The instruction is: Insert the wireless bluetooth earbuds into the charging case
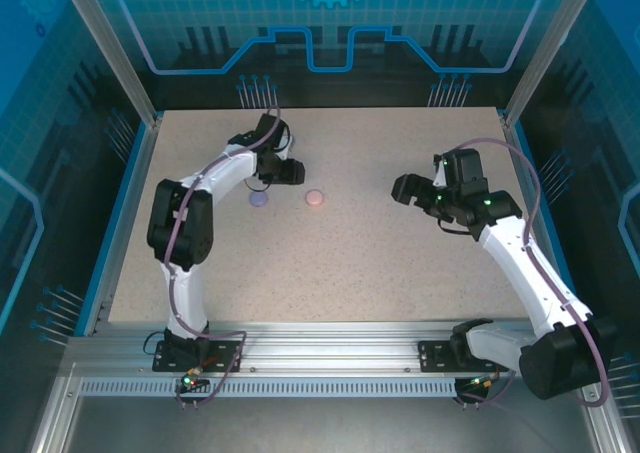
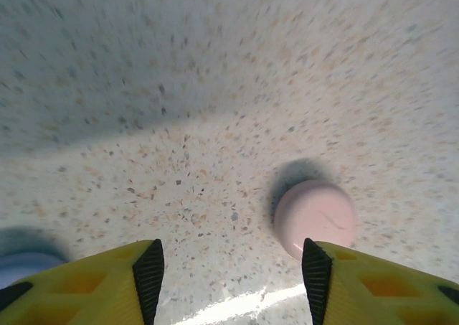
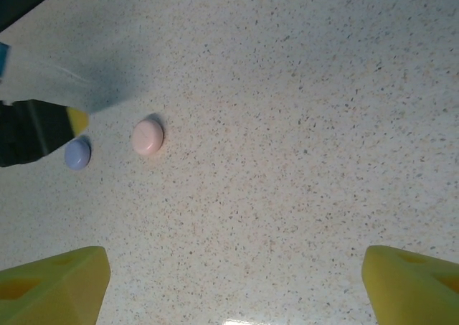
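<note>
- Near edge: both arm bases are bolted to a metal rail (image 1: 330, 358) at the front of the speckled table (image 1: 350, 273).
- Purple charging case (image 1: 259, 199): a small round disc, flat on the table, left of centre. In the left wrist view only its rim shows, at the lower left corner (image 2: 21, 264).
- Pink charging case (image 1: 315, 197): same shape, just beside the purple one on its right, not touching it. Both look like smooth closed domes; what is inside cannot be told.
- Right gripper (image 1: 405, 188): well to the right of the cases, turned toward them. Its wrist view shows the yellow fingers (image 3: 54, 285) spread wide, with bare table between them and nothing held.
- Left gripper (image 1: 288, 173): just behind the two cases. Fingers (image 2: 315, 275) are parted, with bare table in the gap and no grip on anything. The pink case sits just past the right-hand finger.
- Far side: blue-lit back panel (image 1: 330, 33) behind the table.
</note>
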### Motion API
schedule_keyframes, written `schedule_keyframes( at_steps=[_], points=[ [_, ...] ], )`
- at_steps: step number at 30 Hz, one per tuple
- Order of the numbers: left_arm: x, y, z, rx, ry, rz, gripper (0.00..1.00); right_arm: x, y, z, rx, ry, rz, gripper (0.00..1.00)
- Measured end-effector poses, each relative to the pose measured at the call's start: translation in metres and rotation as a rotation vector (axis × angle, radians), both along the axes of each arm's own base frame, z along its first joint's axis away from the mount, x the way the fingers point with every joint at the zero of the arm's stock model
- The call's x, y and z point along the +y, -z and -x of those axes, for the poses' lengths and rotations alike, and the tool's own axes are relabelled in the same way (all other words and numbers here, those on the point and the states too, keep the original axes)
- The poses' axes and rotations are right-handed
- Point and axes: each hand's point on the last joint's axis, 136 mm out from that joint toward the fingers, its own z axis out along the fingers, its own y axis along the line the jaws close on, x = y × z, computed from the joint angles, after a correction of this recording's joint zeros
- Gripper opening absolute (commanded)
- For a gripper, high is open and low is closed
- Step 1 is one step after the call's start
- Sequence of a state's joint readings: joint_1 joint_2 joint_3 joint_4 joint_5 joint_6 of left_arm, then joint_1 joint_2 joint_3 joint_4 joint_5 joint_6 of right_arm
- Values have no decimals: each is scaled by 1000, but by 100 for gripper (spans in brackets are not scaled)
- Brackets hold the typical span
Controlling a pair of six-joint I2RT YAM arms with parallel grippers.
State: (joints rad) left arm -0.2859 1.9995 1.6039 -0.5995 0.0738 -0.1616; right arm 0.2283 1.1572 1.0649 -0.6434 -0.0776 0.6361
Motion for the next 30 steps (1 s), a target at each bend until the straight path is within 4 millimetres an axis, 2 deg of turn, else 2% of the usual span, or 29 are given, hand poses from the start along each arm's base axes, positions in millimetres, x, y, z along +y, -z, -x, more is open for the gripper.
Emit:
schedule_keyframes(
  at_steps=[3,4,6,7,10,12,15,22,26,30],
  points=[
    [1,-44,0,-102,13,11,62,-7,-10,-2,-27,4,11,94],
    [2,-60,1,-138,18,16,69,-9,-13,-3,-39,5,16,95],
    [4,-86,5,-205,19,25,71,-13,-21,-3,-60,7,26,96],
    [6,-98,9,-238,20,30,80,-16,-26,-4,-75,9,34,100],
    [13,-123,22,-321,15,33,99,-24,-37,-6,-103,18,61,100],
    [19,-134,32,-377,11,26,99,-28,-46,-8,-125,23,80,100],
    [30,-146,49,-473,-8,21,99,-33,-55,-12,-157,35,110,100],
    [52,-165,90,-790,-3,-3,99,-55,-59,-21,-202,124,210,100],
    [65,-157,102,-896,-2,-78,99,-71,-51,-29,-229,190,284,100],
    [82,-136,106,-925,-37,-172,99,-88,-32,-36,-235,252,370,100]
  ],
)
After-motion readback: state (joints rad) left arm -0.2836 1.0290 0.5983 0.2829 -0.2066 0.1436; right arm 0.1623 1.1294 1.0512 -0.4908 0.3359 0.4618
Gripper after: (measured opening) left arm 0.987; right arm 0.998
